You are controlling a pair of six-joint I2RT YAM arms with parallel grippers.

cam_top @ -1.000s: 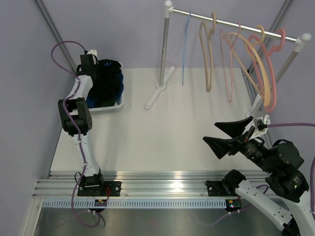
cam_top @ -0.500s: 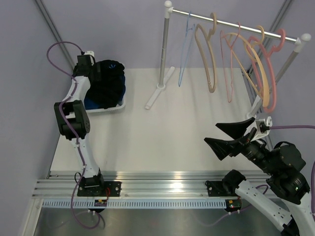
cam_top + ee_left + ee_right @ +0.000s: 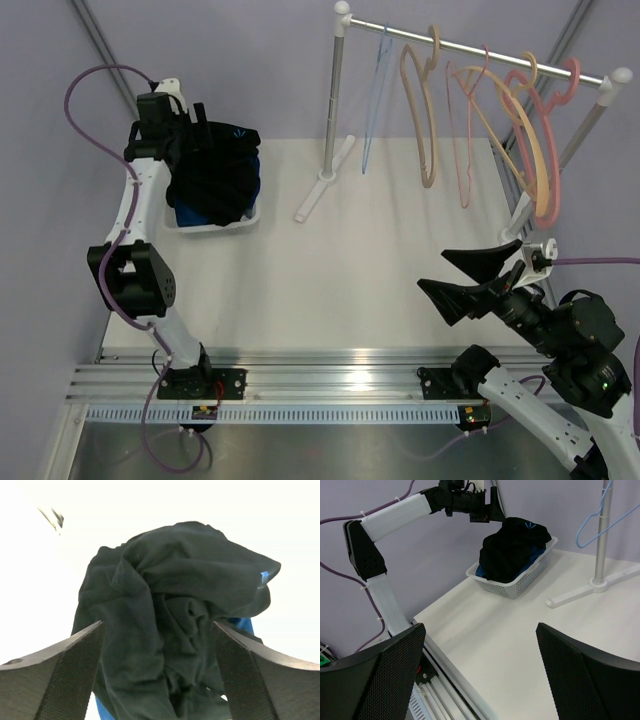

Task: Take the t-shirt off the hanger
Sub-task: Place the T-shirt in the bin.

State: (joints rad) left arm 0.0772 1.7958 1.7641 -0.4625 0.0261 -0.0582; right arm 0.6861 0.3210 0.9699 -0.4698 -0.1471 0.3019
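The black t-shirt (image 3: 215, 170) is lying off the hangers, as a soft crumpled heap with deep folds, in a white plastic basket (image 3: 215, 227) with lattice walls in the upper left of the top view. The heap is rising above the rim of the basket, and a piece of blue cloth (image 3: 245, 625) is showing under it. The left gripper (image 3: 157, 627) is hovering just over the heap with its two dark, finely textured fingers (image 3: 75, 665) wide apart and nothing clamped between them. The right gripper (image 3: 432, 270) is waiting in the lower right of the top view, over the smooth white table (image 3: 330, 270); its fingers are also spread wide and are holding nothing. In the upper right, a thin metal rail (image 3: 480, 47) on two posts is carrying bare hangers: a thin blue wire one (image 3: 375, 100), a tan one (image 3: 420, 110) and several pink and orange ones (image 3: 540, 150), all with rounded outlines. Between the basket, the foot of the rack (image 3: 320, 185) and the right gripper, the table top is giving wide room, while the basket is sitting near the left edge of the table
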